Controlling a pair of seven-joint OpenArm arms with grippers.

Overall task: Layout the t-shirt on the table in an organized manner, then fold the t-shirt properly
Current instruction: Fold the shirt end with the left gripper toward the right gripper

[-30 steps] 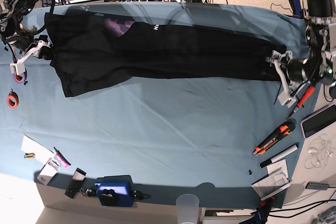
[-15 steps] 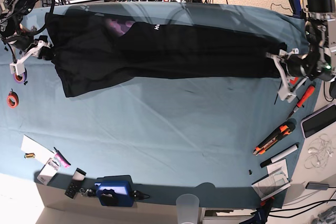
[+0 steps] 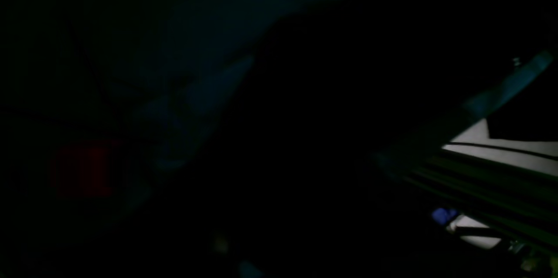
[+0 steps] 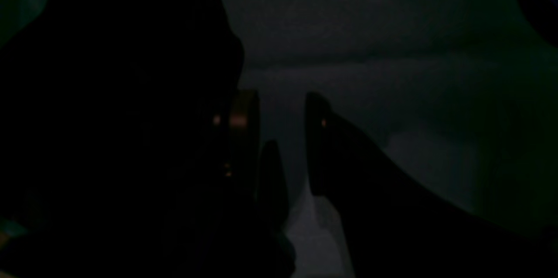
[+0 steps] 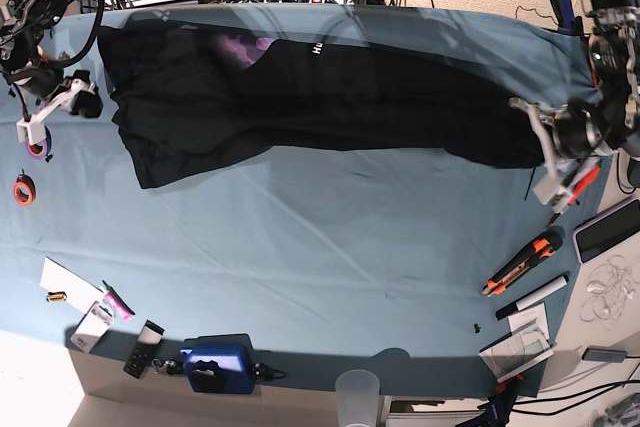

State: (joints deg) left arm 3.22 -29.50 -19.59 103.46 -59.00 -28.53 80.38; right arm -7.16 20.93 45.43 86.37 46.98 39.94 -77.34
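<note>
At the base view's left edge, the right gripper point(image 5: 55, 107) is seen beside the t-shirt point(image 5: 330, 97), its white jaws parted about halfway and, as far as can be made out, apart from the cloth; nothing is held there (its wrist view is nearly black, though two dark fingers point(image 4: 316, 138) with a gap between them can be traced). The t-shirt is stretched in a long band across the far half of the table point(image 5: 320, 257), a purple patch of print showing near the white lettering. At the right end, the left gripper point(image 5: 550, 142) is closed on the shirt's edge. Folding is judged only partly done: the garment is folded lengthwise and narrow, and its right end is being lifted.
</note>
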